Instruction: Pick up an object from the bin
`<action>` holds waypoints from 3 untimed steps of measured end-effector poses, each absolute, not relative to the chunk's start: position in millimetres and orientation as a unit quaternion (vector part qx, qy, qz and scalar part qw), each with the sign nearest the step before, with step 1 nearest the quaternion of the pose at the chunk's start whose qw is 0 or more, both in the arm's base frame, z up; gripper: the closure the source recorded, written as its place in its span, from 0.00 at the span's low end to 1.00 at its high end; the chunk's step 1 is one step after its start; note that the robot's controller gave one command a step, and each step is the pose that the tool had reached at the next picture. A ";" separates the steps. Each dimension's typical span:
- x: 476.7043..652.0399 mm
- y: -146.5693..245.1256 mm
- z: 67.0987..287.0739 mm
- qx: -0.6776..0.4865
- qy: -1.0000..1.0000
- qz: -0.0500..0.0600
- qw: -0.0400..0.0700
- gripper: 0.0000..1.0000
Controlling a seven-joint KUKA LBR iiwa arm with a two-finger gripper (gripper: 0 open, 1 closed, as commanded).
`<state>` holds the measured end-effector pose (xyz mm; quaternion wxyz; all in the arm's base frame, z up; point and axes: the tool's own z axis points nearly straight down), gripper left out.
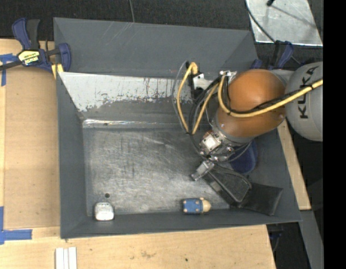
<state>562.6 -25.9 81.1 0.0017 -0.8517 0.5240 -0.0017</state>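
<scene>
Looking down, you've got the grey bin (pixel 134 150), gripper (pixel 199 172) low on its right side; can't tell if it's spread or pinched. Just beside it, by the rt wall: black flat block (pixel 234 186). Smaller, along the view's bottom wall: blue capsule (pixel 195 206), white lump (pixel 103 211).

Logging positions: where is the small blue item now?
Camera view: the blue item lies on the bin floor by the near wall, right of centre, below the hand; a white item lies further left.
</scene>
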 end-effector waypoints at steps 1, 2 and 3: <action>562.3 -26.1 85.9 -0.851 0.525 0.000 0.002 1.00; 562.4 -26.4 136.1 -0.850 0.527 0.000 0.001 1.00; 562.0 -26.1 181.3 -0.849 0.528 0.000 0.001 1.00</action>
